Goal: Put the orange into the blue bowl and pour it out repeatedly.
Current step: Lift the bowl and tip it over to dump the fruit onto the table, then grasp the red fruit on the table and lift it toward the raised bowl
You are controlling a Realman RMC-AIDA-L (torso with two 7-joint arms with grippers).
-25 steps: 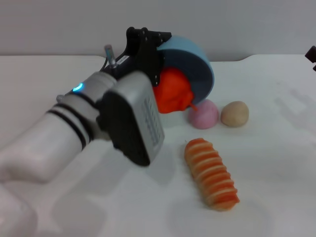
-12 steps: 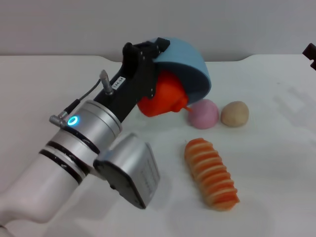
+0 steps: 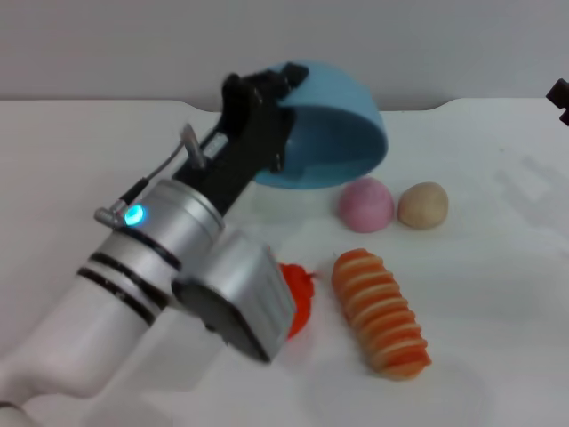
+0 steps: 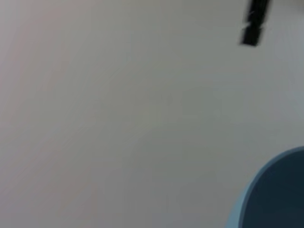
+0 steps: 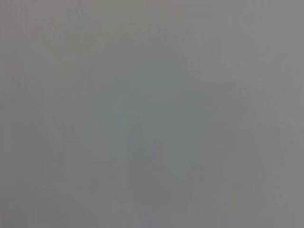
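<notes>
My left gripper (image 3: 281, 87) is shut on the rim of the blue bowl (image 3: 333, 133) and holds it tipped on its side above the table at the back middle. The bowl shows no fruit inside. The orange (image 3: 299, 297) lies on the table near the front, half hidden behind my left wrist, just left of the ridged bread piece. In the left wrist view only a curved part of the blue bowl (image 4: 275, 194) shows. The right gripper (image 3: 560, 96) pokes in at the far right edge, well away from the bowl.
A pink ball (image 3: 365, 204) and a tan ball (image 3: 422, 205) sit side by side just right of the bowl. A long orange-and-cream ridged bread piece (image 3: 380, 311) lies in front of them. The white table (image 3: 498, 294) stretches to the right.
The orange has dropped out of the tipped bowl and now lies on the table by the bread piece. My left wrist has rolled while still holding the bowl.
</notes>
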